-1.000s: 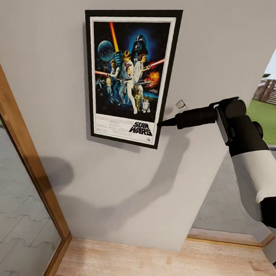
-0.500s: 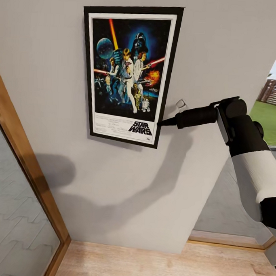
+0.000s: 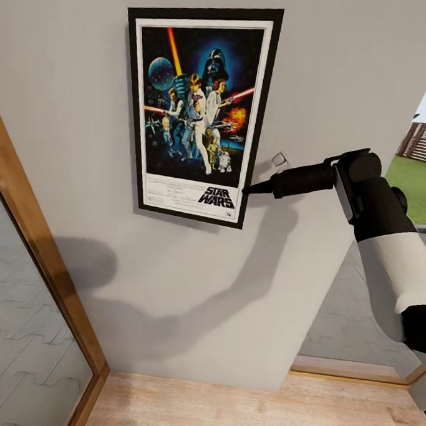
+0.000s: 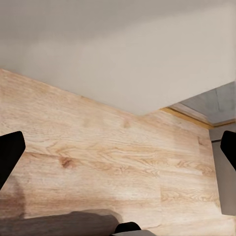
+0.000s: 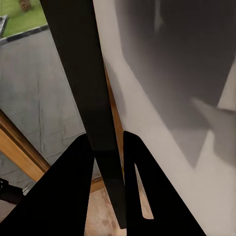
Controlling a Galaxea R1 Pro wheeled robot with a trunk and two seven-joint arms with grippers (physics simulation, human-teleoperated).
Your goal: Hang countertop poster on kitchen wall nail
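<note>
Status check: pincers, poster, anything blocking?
Right pincer shut on poster at its lower right edge. Left pincer open, holding nothing, over wood floor. Poster upright against wall. Nothing in the way.

The poster [image 3: 196,115] is left of its wall hook. The right arm [image 3: 386,247] is cut off at the frame's lower right edge.

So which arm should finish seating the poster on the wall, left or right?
Right. The right gripper is pinched on the poster at its lower right edge, against the wall; the right wrist view shows the frame between its fingers. The left gripper is open, pointing at the wooden floor.
</note>
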